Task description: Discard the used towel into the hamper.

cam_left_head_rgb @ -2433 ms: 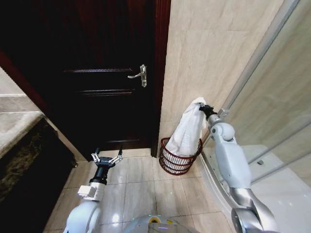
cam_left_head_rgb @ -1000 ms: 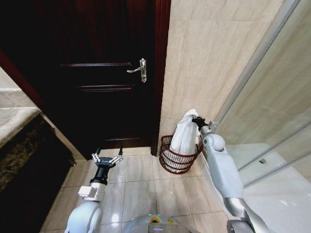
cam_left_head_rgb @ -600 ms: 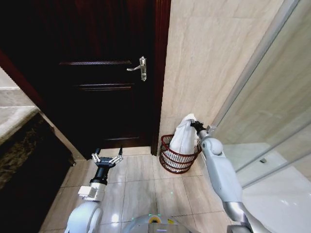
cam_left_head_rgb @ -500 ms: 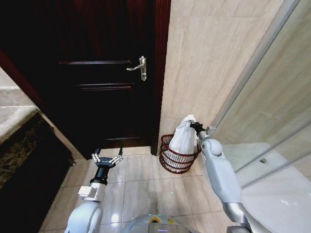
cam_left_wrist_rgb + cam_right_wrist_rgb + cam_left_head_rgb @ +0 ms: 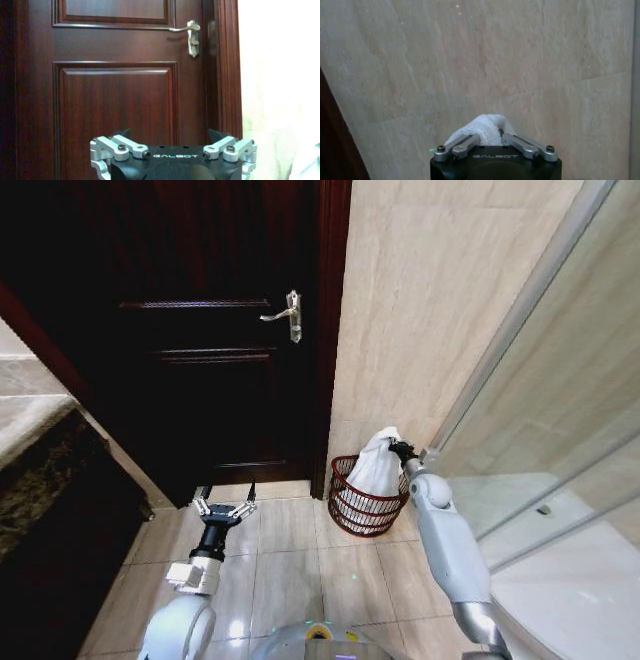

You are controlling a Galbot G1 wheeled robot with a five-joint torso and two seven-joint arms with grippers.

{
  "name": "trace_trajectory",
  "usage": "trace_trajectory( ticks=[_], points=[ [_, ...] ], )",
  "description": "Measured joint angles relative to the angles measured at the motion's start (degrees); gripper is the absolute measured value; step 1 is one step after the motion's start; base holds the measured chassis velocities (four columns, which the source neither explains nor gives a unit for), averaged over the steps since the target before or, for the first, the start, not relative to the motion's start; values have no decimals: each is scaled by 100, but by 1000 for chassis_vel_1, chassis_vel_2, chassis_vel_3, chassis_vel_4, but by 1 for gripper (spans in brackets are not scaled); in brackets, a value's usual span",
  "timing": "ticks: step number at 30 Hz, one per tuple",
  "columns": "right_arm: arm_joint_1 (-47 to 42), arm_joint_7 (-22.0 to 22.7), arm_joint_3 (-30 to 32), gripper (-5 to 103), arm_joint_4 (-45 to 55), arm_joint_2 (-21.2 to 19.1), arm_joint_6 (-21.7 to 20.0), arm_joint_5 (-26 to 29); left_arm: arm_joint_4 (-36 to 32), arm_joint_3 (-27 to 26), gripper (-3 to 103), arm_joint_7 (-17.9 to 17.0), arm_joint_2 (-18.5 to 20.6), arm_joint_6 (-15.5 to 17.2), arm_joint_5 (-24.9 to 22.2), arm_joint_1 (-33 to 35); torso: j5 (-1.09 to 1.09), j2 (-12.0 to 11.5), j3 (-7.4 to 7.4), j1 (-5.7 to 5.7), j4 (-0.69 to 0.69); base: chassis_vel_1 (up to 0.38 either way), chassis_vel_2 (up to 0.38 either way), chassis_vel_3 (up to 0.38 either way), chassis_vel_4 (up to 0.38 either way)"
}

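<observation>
While our right gripper [image 5: 400, 448] hangs just above the far-right rim of the hamper [image 5: 364, 502], we have its fingers pinched narrow on the top bunch of the towel [image 5: 376, 468]. From the right wrist view the white terry tuft [image 5: 481, 131] pokes up between the two closed fingers, with the beige tiled wall [image 5: 495, 63] straight ahead. So we hold it by one gathered end, and that looks like the right place to take it: a soft, limp cloth with no stiffness of its own goes wherever its held end goes. We judge it light, not slippery thanks to the looped pile, and in no way fragile. It may snag on the openwork wire, though.

Out from the grip, the towel hangs down as a loose cone, long axis close to upright and leaning a little toward the gripper at the top. Its lower bulk already sits inside the hamper, the upper part standing above the rim. The hamper itself stands on the floor tiles [image 5: 300, 570] in the corner where the wall meets the frame of the dark door [image 5: 200, 330], mouth up.

Over on our other side, the left gripper [image 5: 224, 507] is parked low over the floor tiles before the door, fingers spread wide and holding nothing; its wrist view looks at the door handle [image 5: 189, 33].
</observation>
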Motion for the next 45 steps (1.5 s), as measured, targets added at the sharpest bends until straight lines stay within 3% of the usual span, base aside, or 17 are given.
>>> trace_trajectory(
  ticks=[6, 19, 36, 45],
  points=[
    [-72, 19, 16, 3, 6, -9, -83, -2, 13, -2, 100, 2, 0, -16, -1, -2, 0, -62, -36, -25, 0, 0, 0, 0, 0],
    [-233, 68, 154, 3, 254, -88, -1078, 335, 34, -6, 100, 4, -13, -49, -5, -1, 0, -230, -132, -96, 0, 0, 0, 0, 0],
    [-328, 53, 237, 3, 421, -117, -1726, 420, 39, 1, 100, 10, -24, -55, -4, 7, 0, -410, -236, -172, 0, 0, 0, 0, 0],
    [-344, -30, 404, 3, 639, -140, -2771, 598, 17, -8, 100, 13, -30, -70, 2, 19, 0, -496, -289, -206, 0, 0, 0, 0, 0]
  ],
)
